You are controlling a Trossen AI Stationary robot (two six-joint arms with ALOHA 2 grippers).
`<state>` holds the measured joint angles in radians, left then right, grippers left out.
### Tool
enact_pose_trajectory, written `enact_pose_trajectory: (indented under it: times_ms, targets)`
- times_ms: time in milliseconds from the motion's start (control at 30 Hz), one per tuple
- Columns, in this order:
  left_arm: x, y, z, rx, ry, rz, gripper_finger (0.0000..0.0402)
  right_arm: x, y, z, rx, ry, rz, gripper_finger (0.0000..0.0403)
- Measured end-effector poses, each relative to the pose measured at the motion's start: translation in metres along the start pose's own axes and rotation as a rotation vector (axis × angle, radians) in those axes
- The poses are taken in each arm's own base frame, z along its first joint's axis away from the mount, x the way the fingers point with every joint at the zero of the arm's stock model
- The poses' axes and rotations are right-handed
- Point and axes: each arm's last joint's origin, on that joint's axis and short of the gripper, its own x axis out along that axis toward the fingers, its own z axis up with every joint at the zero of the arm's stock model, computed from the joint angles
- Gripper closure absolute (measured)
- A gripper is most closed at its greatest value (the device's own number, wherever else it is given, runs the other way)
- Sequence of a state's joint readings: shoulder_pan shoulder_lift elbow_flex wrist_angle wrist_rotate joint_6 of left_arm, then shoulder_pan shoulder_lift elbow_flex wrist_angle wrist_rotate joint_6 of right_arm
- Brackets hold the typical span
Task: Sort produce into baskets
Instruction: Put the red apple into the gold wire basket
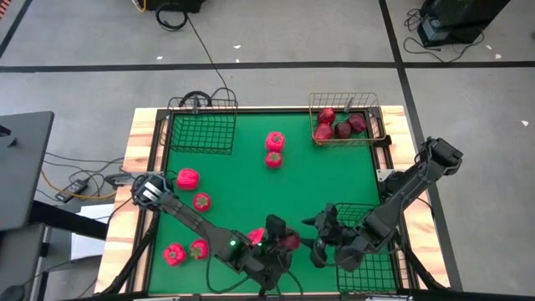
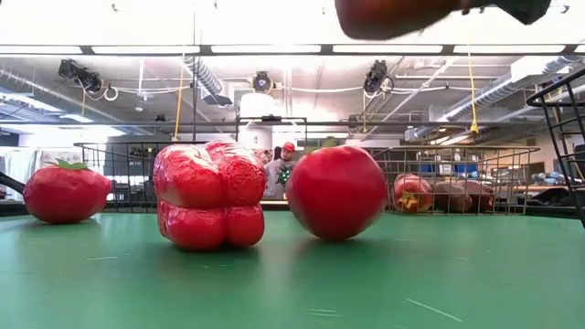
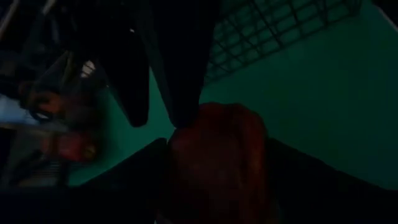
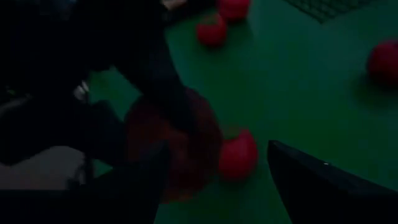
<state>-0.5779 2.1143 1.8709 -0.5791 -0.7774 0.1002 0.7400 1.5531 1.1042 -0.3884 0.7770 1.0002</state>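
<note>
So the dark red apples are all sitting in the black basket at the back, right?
Not quite. The dark red apples at the back sit in the gold-coloured wire basket, not the black one; the black basket at the back holds nothing. The high view shows it.

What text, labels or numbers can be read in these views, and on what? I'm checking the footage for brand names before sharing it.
None can be read in any view.
The produce, such as the pepper and the tomato, carries no stickers.
The gold basket and the green table show no markings.
The room behind in the low view is too small and blurred to show any signs.
</note>
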Motion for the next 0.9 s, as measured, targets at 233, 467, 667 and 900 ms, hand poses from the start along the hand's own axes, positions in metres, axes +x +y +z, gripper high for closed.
enact_pose_trajectory:
  times_ms: [233,467,667,900]
  targets:
    - [-0.009,0.013,0.016,0.021,-0.040,0.117,0.0144,-0.003,0.016,0.011,0.007,-0.093,0.130,0.0117]
    - [-0.011,0.012,0.019,0.040,-0.058,0.156,0.0144,-0.003,0.016,0.012,0.012,-0.078,0.151,0.0117]
    - [-0.011,0.013,0.020,0.050,-0.054,0.193,0.0144,-0.003,0.014,0.015,0.052,-0.084,0.138,0.0117]
    - [-0.014,0.014,0.021,0.059,-0.045,0.257,0.0144,-0.033,0.001,0.035,0.010,-0.055,0.181,0.0114]
